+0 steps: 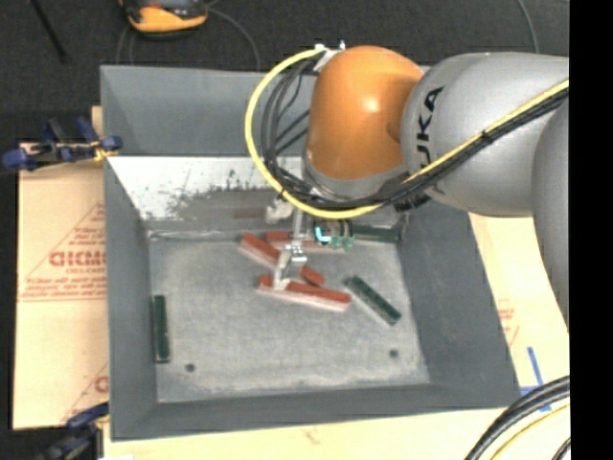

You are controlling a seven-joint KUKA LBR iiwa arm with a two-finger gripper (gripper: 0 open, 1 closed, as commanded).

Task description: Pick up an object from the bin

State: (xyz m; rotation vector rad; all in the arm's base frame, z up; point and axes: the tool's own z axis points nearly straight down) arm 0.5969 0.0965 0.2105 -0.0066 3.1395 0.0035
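Note:
My gripper (286, 274) reaches down under the orange wrist cover into the middle of the bin. One pale fingertip rests among a small cluster of red flat bars. One red bar (263, 248) lies just up-left of the fingertip, a second red bar (306, 296) lies just below it, angled to the right, and a short red piece (308, 277) sits right beside it. Whether anything is between the fingers is hidden.
A dark green bar (374, 300) lies right of the red cluster. Another dark green bar (161, 328) lies lengthwise along the bin's left side. A green piece (337, 241) shows under the wrist near the back wall.

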